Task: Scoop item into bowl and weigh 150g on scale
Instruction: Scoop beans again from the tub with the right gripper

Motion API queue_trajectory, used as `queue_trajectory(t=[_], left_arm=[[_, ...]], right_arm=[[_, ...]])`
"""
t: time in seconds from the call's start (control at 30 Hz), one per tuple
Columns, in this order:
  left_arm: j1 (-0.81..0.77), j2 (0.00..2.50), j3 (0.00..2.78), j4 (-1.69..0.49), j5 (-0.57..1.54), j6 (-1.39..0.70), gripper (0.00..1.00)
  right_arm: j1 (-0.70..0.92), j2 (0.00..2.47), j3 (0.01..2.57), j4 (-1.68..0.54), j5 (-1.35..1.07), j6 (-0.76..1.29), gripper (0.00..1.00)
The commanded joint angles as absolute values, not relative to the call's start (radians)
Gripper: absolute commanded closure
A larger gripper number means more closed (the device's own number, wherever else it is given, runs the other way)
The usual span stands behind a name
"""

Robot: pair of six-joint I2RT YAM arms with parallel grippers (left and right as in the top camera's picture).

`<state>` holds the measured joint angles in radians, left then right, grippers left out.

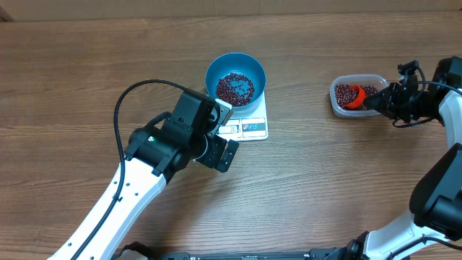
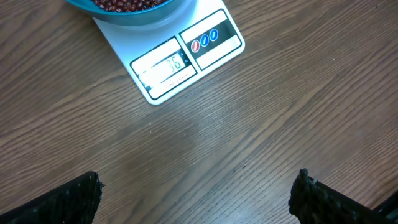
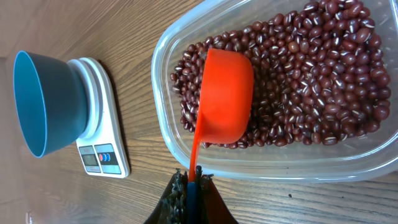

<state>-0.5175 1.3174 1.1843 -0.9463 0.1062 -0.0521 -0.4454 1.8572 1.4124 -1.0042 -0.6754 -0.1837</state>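
Right hand (image 3: pixel 191 178) clamps the scoop (image 3: pixel 227 93), cup down among the tub's (image 3: pixel 280 167) beans (image 3: pixel 311 81); the bowl (image 1: pixel 258 66) on the scale (image 1: pixel 253 128) sits well to its left, near the wide-open left hand (image 2: pixel 196 194).

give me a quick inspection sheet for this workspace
surface: wooden table, no spills seen
job's things: blue bowl of beans sits on the white scale; clear tub of beans at the right, orange scoop in it
clutter: nothing seen
grippers: left gripper open and empty beside the scale; right gripper shut on the scoop handle
cables: black cable loops over the left arm
surroundings: nothing seen
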Motion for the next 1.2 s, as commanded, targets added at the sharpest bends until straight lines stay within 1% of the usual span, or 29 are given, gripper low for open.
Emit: queue_trajectory(t=[0.0,0.47,0.67,1.17], left_arm=[[-0.522,1.314,1.187,-0.945,0.123,-0.051,0.0],[-0.522,1.314,1.187,-0.945,0.123,-0.051,0.0],[-0.522,1.314,1.187,-0.945,0.123,-0.051,0.0],[-0.522,1.314,1.187,-0.945,0.123,-0.051,0.0]], right_arm=[[-0.45,1.86,1.406,-1.0,-0.724,-0.186,0.96],[-0.452,1.86,1.405,-0.999,-0.758,-0.186,0.97],[-0.481,1.86,1.405,-1.0,-0.773,-0.185,0.97],[-0.58,1.86,1.405,-1.022,-0.979,-0.186,0.97]])
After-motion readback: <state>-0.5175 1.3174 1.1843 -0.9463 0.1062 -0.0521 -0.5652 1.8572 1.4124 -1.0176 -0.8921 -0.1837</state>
